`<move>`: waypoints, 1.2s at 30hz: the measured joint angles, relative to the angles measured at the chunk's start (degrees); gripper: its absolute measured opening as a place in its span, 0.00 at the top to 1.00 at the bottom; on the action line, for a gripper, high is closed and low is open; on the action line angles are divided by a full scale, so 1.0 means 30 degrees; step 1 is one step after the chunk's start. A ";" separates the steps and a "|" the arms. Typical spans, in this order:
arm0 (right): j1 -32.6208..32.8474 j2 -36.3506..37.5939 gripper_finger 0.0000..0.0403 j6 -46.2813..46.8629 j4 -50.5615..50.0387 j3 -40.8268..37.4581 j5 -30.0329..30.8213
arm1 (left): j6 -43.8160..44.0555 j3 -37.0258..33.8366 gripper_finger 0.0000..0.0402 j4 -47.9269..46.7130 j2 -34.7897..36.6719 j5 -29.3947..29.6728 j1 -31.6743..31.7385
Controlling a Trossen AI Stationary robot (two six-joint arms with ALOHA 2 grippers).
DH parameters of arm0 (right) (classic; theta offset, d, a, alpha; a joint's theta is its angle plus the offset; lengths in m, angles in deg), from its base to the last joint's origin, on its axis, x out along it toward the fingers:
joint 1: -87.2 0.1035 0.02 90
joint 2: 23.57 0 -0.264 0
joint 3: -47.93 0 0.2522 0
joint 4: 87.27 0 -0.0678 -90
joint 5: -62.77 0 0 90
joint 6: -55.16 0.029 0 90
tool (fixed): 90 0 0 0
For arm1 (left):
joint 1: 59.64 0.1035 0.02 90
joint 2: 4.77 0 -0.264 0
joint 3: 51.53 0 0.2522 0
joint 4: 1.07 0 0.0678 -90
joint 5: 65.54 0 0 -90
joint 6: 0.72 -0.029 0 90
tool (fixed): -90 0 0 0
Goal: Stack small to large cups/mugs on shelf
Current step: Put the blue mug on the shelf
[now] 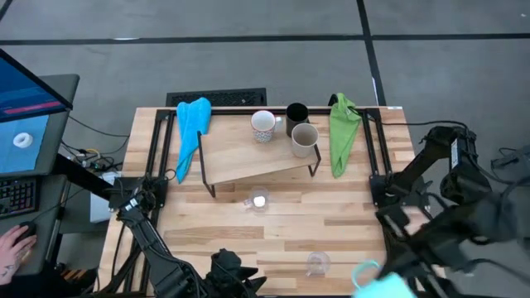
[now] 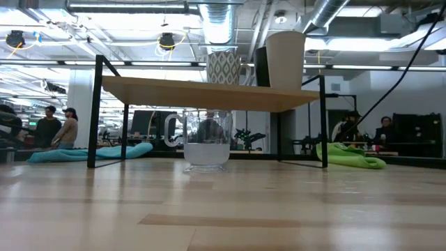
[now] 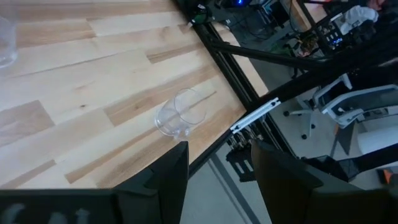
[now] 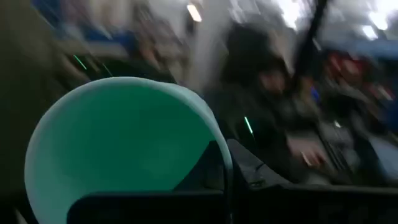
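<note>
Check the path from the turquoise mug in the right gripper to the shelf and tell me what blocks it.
The right gripper holds the turquoise mug at the table's near right edge. Between it and the shelf stand only two clear glasses: one beside the mug, another before the shelf. Both sit low; a raised path looks clear.

Tabletop (image 1: 331,232): pale wood planks, smooth satin finish. Shelf (image 1: 248,157): light wooden board on thin black metal wire frame. Two glasses (image 1: 258,200) (image 1: 317,264): clear. Blue cloth (image 1: 192,124) and green cloth (image 1: 343,132): soft, crumpled fabric. Turquoise mug (image 4: 124,149): smooth.
</note>
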 joint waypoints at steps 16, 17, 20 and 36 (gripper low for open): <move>-0.3491 -0.2333 0.98 1.5721 -1.3529 0.0000 0.3251 | -0.3096 0.0066 0.58 0.1228 0.0380 -0.0157 0.1807; -0.3787 -0.2597 0.98 1.6544 -1.4736 0.0000 0.3242 | -0.3096 0.0066 0.58 0.1179 0.0444 -0.0175 0.1947; -0.4585 -0.3502 0.98 1.8068 -1.7619 0.0000 0.3284 | -0.3214 0.0073 0.58 0.1151 0.0525 -0.0241 0.2260; -0.1300 -0.6834 0.98 -0.0204 -1.5803 0.0000 0.2154 | -1.4445 0.0073 0.58 0.1891 0.1962 -0.7907 0.5894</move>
